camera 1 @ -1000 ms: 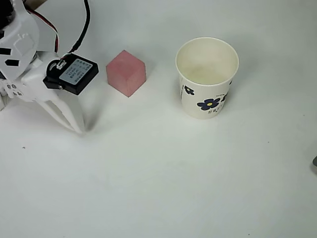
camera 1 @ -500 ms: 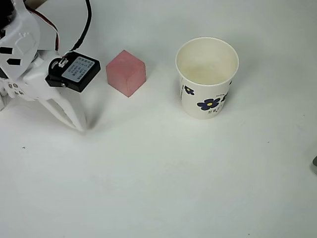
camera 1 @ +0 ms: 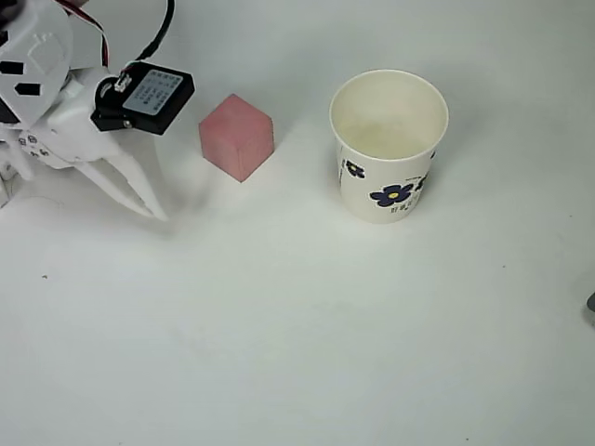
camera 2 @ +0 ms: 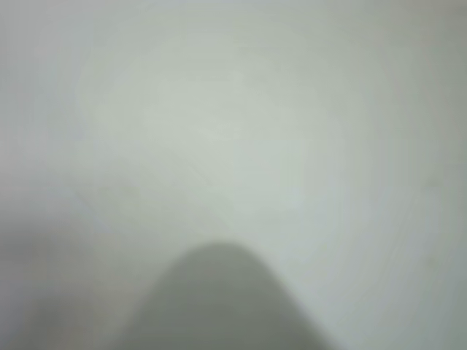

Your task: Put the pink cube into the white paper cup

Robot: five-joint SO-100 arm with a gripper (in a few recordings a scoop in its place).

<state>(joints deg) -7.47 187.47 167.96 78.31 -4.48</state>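
The white table (camera 1: 307, 344) spreads across the overhead view, with wide bare room along its lower half and to the right of the cup. One white arm (camera 1: 42, 88) reaches in from the upper left corner, carrying one black servo block (camera 1: 144, 98) with a label on top. Its gripper (camera 1: 153, 209) points down and to the right, the slim white fingers (camera 1: 125, 186) drawn to a single tip close to the table; whether they are pressed together or a little apart cannot be told. One white paper cup (camera 1: 389, 144) stands upright at upper right, mouth open upward, blue flowers on its side, well apart from the picture's edges. One pink cube (camera 1: 236, 136) sits flat on the table between the servo block and the cup, turned so a corner points toward the bottom of the view; being a cube, it has no long axis. It lies just right of the gripper's fingers, apart from them, with a clear gap to the cup. The wrist view is blurred: pale surface and a dark rounded shape (camera 2: 219, 306) at the bottom.
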